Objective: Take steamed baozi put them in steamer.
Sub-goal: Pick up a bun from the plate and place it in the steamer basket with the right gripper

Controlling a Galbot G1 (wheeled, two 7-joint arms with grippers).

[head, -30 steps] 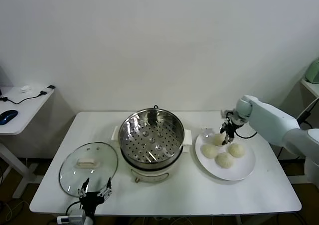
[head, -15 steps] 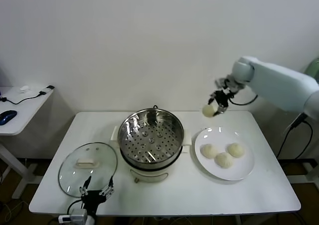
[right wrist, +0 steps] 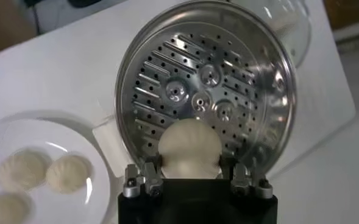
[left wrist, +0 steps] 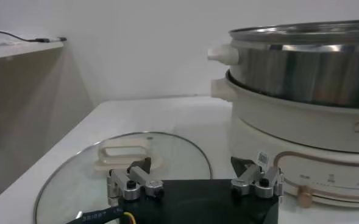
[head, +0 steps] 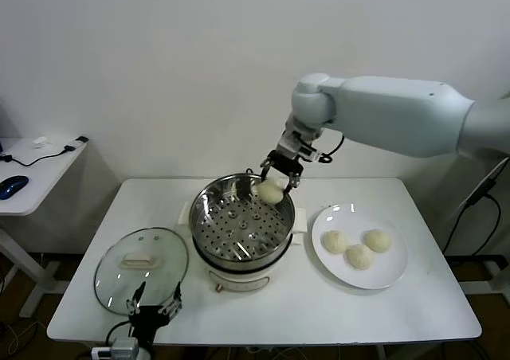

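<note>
1. Four baozi are in view. One baozi [head: 270, 191] is clamped in the right tool [head: 278, 174], hanging over the far right rim of the steamer [head: 243, 221], above its perforated tray.
2. In the right wrist view the held baozi [right wrist: 189, 148] sits between the two fingers [right wrist: 144, 178] of the right tool [right wrist: 191, 178], with the steamer [right wrist: 206, 91] open below it.
3. The three other baozi [head: 357, 248] lie together on one white plate [head: 381, 277], right of the steamer, on the right part of the white surface [head: 319, 312].
4. There is one steamer: a shiny steel pot with a holed tray inside, set on a white base with side handles. It stands near the middle of the surface and holds no baozi yet.
5. One round glass lid [head: 142, 267] with a white handle lies flat on the surface, left of the steamer and a little nearer.
6. The left tool [head: 151, 307] is low at the near edge, over the near rim of the lid, its fingers spread and holding nothing. In the left wrist view the left tool [left wrist: 194, 182] faces the lid [left wrist: 118, 176], with the steamer [left wrist: 301, 103] beside it.
7. Writing: a pale logo shows at the edge of the steamer's white base in the left wrist view, cut off and too faint to read. Small marks near its knob cannot be read either.
8. A second table [head: 32, 177] stands at far left with a blue mouse [head: 13, 186] and a cable on it.
</note>
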